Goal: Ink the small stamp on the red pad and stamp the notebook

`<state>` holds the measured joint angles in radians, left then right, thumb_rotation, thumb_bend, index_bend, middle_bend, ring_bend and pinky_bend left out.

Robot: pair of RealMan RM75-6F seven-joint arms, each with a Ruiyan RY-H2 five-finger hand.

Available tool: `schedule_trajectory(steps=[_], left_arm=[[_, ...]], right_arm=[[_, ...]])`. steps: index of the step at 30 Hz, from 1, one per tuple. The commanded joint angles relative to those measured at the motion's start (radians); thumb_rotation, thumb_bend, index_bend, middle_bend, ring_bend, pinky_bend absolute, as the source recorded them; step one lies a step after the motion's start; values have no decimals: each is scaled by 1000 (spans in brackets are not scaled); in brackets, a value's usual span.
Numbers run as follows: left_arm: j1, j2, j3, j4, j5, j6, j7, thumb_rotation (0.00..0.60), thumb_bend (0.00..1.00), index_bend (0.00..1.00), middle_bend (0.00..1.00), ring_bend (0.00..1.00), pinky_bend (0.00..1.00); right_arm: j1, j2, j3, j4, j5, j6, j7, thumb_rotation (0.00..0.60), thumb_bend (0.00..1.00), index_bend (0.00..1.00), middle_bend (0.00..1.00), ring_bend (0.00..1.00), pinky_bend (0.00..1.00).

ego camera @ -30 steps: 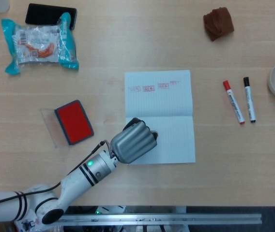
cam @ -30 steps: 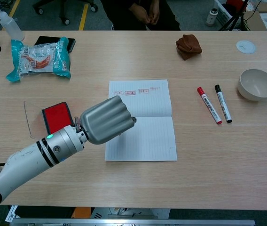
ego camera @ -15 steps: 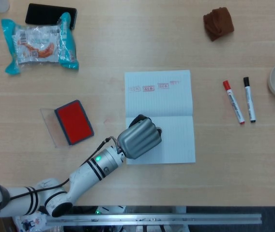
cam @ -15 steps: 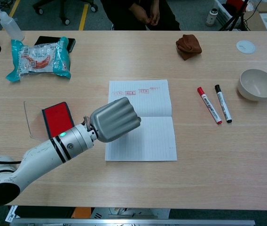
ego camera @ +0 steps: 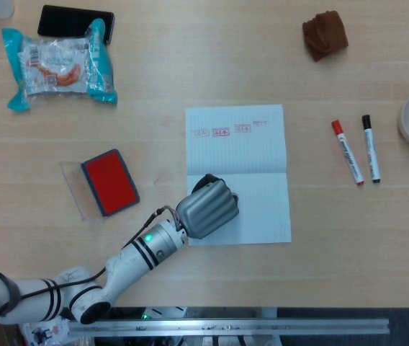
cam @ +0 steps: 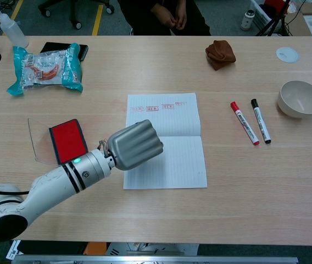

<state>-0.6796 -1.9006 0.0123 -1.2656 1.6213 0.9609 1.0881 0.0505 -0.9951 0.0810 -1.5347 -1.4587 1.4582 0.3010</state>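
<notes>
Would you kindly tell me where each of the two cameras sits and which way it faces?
Head view: high above the table, looking almost straight down on the notebook; the left arm and its robot hand enter from below.
Chest view: lower, at the near edge, looking obliquely across to a seated person; same robot hand.
Shared: notebook, red ink pad, two markers, snack packet, bowl, brown cloth.

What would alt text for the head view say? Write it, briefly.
The robot's left hand, fingers curled, sits over the lower half of an open notebook bearing red stamp marks near its top. A red ink pad lies open to the left.
</notes>
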Motion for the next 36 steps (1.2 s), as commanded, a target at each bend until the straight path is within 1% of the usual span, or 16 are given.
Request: schedule_trajectory(steps=[1,15,27,36], left_arm=[[-7,-2,2,2,-5,-15,6,600,246,607,1000,1000,1000],[-23,-12,-2,7,-29,-41,18,600,246,606,1000,1000,1000],[-35,-15,-15,-3,-72,-68,66,600,246,589,1000,1000,1000],[-44,-14,-11,-7,-94,-79,96,600,246,581,1000,1000,1000]], right_arm=[[-1,-1,0,1,1,1,1,600,293,401,386,325,381],[-6,-8,0,17,3,1,13,600,293,400,386,325,381],[-9,-13,0,29,6,0,22,600,293,401,386,325,381],[-10,-16,1,34,6,-1,27,600,293,401,386,325,381]])
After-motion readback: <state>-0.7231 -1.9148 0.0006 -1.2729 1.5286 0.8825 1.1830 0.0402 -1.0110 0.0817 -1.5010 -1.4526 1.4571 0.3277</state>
